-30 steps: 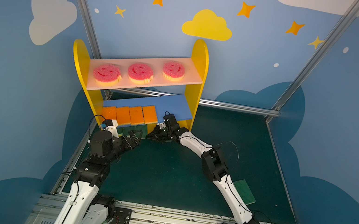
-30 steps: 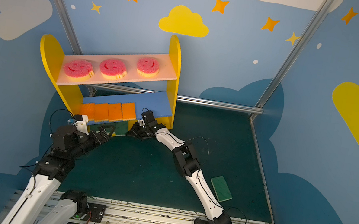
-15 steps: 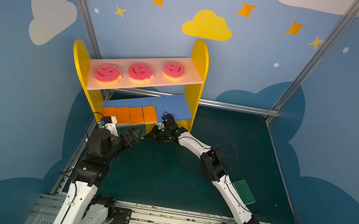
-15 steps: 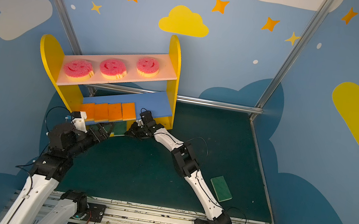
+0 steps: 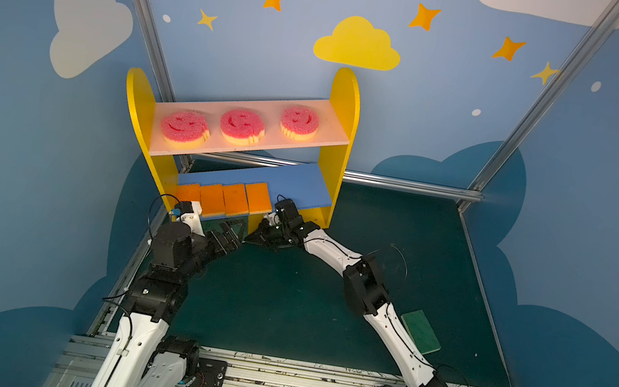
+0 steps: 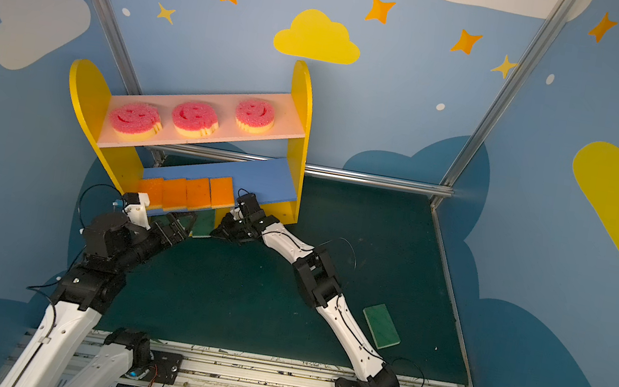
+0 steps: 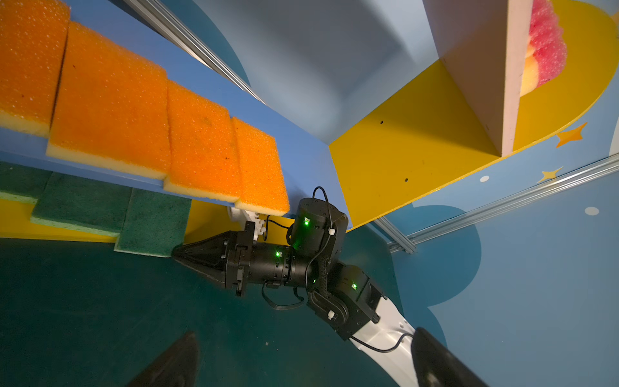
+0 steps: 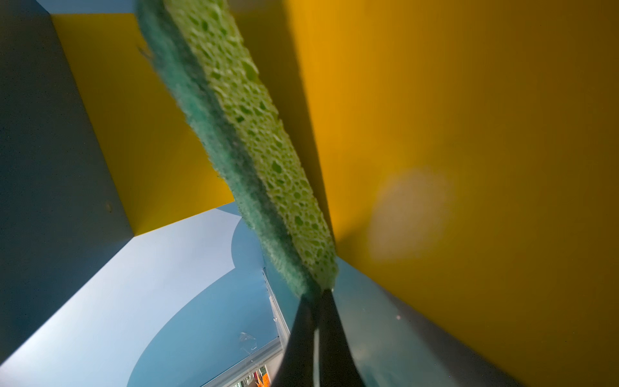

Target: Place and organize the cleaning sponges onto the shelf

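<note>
Progress well on: three pink smiley sponges (image 5: 240,127) sit in a row on the pink upper board (image 5: 335,123) and four orange sponges (image 5: 235,199) lie side by side on the blue lower board (image 5: 300,184), all above the right gripper. Two green sponges (image 7: 77,204) lie on the yellow base (image 7: 13,217). A third green sponge (image 7: 154,221) hangs partly off it onto the mat (image 5: 282,304), right at the tip of the right gripper (image 7: 175,252). Its jaws are pressed together against the sponge's edge; looks like nudging, though a nipped corner can't be ruled out. Left gripper (image 7: 304,335) spread wide, empty, facing it across that sponge. Left to do: seat the third, then fetch the last green sponge (image 5: 420,332), far behind the right gripper beside its own forearm. Blue board low overhead and yellow side panel (image 7: 418,150) close alongside crowd the slot.
</note>
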### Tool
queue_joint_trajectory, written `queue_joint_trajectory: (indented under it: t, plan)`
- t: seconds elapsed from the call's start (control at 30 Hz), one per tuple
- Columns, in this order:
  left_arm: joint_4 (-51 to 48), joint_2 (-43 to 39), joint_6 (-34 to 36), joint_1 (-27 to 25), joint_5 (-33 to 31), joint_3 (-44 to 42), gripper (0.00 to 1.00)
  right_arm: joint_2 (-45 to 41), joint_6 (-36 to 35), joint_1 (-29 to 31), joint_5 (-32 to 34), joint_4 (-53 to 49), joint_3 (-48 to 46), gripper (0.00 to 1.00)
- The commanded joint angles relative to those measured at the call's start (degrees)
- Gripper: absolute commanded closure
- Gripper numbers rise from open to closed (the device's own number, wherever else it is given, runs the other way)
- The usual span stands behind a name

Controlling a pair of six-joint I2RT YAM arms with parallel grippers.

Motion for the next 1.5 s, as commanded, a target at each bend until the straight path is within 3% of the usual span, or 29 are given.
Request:
queue_joint_trajectory:
  t: [0.0,0.17,0.33,0.7,0.8,0.9,1.0,1.1,1.27,1.47]
  plan:
    - [0.36,-0.08,0.06,0.29,0.75,-0.54,0.03,1.07,-1.29,0.62,-0.86,-1.04,1.5,1.0]
    - [0.26,-0.18,0.03,0.25,2.22,-0.6,0.03,1.55,-0.92,0.56,-0.82,-0.51,1.5,0.97]
    - [0.09,-0.17,0.09,0.29,2.17,-0.75,0.03,0.84,-1.06,-0.23,-0.9,-0.45,0.68,0.77]
    - [0.35,0.19,0.29,0.27,2.71,-1.22,0.03,-1.25,-1.7,-2.09,-0.67,0.7,-0.6,0.65]
    - [-0.37,0.03,1.37,0.29,3.04,-2.18,0.03,-1.97,-2.85,-2.35,-1.29,0.68,-1.0,0.56]
    - [3.75,-0.66,-2.38,0.28,5.13,-7.52,0.04,-3.89,-3.97,-2.71,-2.18,0.45,-3.48,0.51]
    - [12.23,0.73,-8.62,0.21,7.63,-14.78,0.19,-7.62,-5.46,-3.12,-2.45,0.32,-8.53,0.49]
    - [15.32,5.31,-11.16,0.24,7.59,-17.88,0.54,-11.8,-6.95,-3.69,-2.4,-1.05,-13.53,0.5]
    - [21.17,10.87,-14.09,0.22,6.39,-21.07,0.96,-18.97,-8.26,-5.15,-1.79,1.69,-24.99,0.54]
    - [30.96,20.47,-17.2,0.21,3.92,-24.76,0.97,-25.01,-9.4,-6.94,-2.17,2.84,-34.54,0.58]
